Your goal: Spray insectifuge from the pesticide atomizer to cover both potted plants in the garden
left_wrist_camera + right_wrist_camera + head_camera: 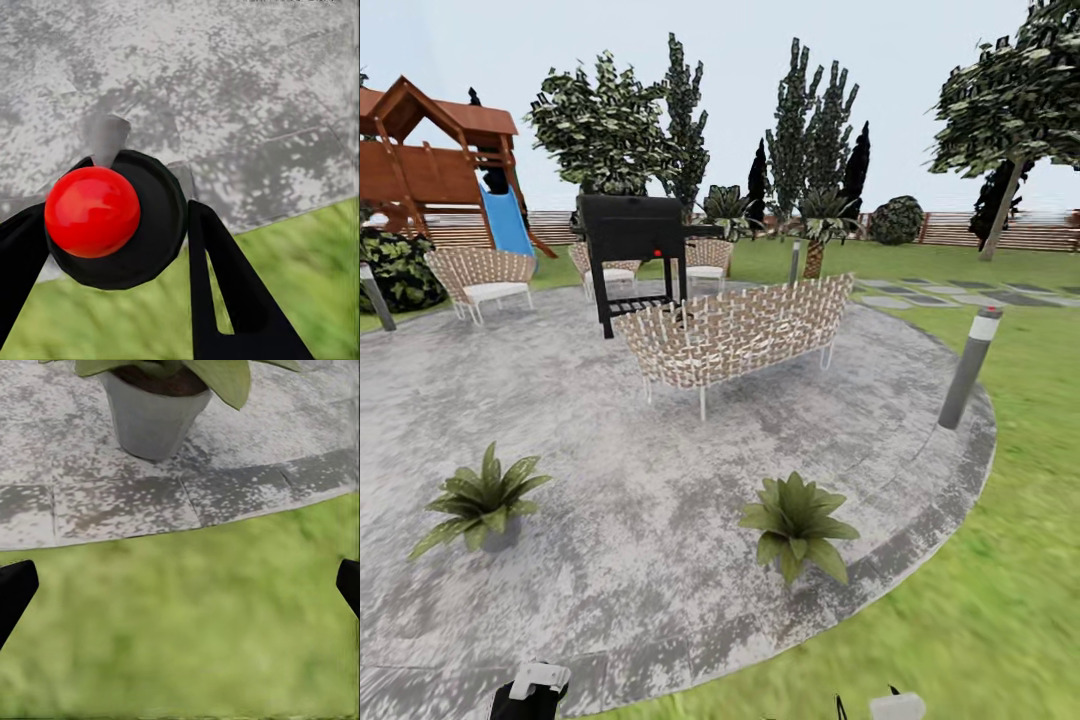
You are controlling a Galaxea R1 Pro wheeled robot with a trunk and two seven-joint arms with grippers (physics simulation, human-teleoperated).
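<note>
Two potted plants stand on the round stone patio (660, 470) of the garden, one at the left (485, 495) and one at the right (797, 520). In the left wrist view my left gripper (116, 217) is shut on the pesticide atomizer (146, 251), a dark round body with a red knob (91, 211) and a grey nozzle, held over the patio's edge. My right gripper (184, 577) is open over the lawn, its fingertips far apart. Just beyond it stands the grey pot of a potted plant (154, 416).
A wicker sofa (735, 335) and a black grill (630, 250) stand mid-patio, with wicker chairs (485, 275) behind. A grey bollard lamp (970, 365) rises at the patio's right rim. Lawn (1000, 560) surrounds the patio, with a playset slide (508, 222) far left.
</note>
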